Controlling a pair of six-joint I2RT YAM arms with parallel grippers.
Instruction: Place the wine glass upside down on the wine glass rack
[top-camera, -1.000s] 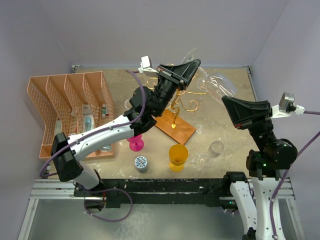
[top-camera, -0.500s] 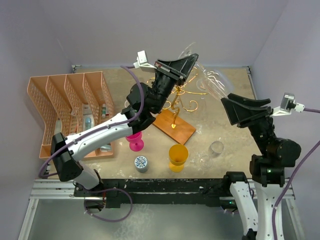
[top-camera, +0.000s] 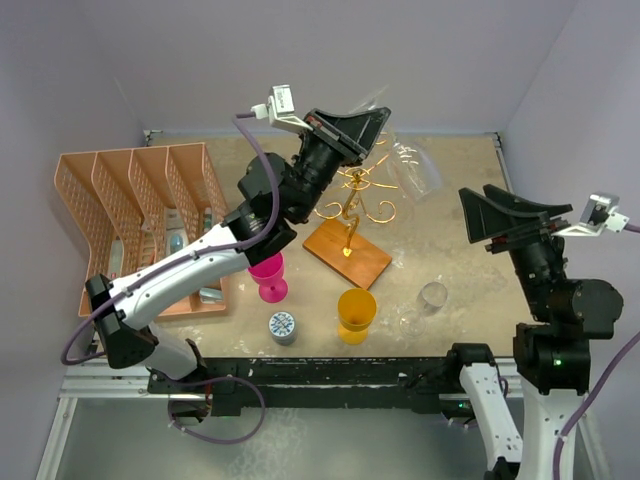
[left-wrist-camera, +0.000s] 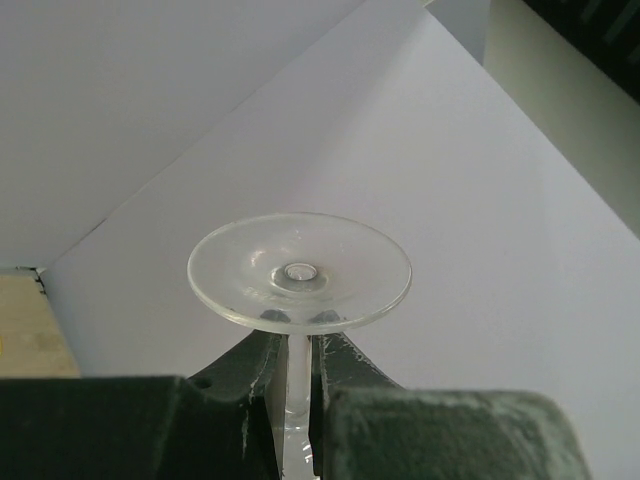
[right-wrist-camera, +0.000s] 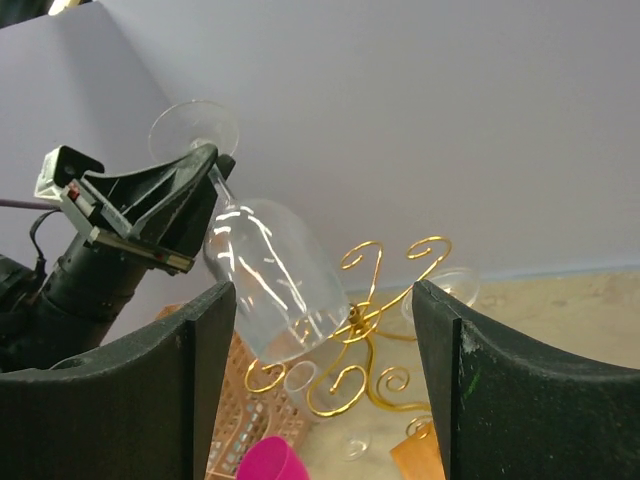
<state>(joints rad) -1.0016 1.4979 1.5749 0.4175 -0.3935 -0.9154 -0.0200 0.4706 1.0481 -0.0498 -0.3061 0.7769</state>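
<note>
Left arm (top-camera: 200, 265) stretched to upper centre, left gripper (left-wrist-camera: 298, 360) clamps the glass (right-wrist-camera: 270, 275) by its stem, bowl tilted down near the rack (top-camera: 352, 205); right gripper (top-camera: 476, 205) gapes empty at right.

From overhead we look down on the whole table (top-camera: 450, 235). Our left wrist view sits close under the wine glass (left-wrist-camera: 298, 272). Our right wrist view faces that glass and the wine glass rack (right-wrist-camera: 362, 318) from farther off.

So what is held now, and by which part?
The left gripper holds the wine glass by its stem, near the foot; the right gripper is empty.
</note>
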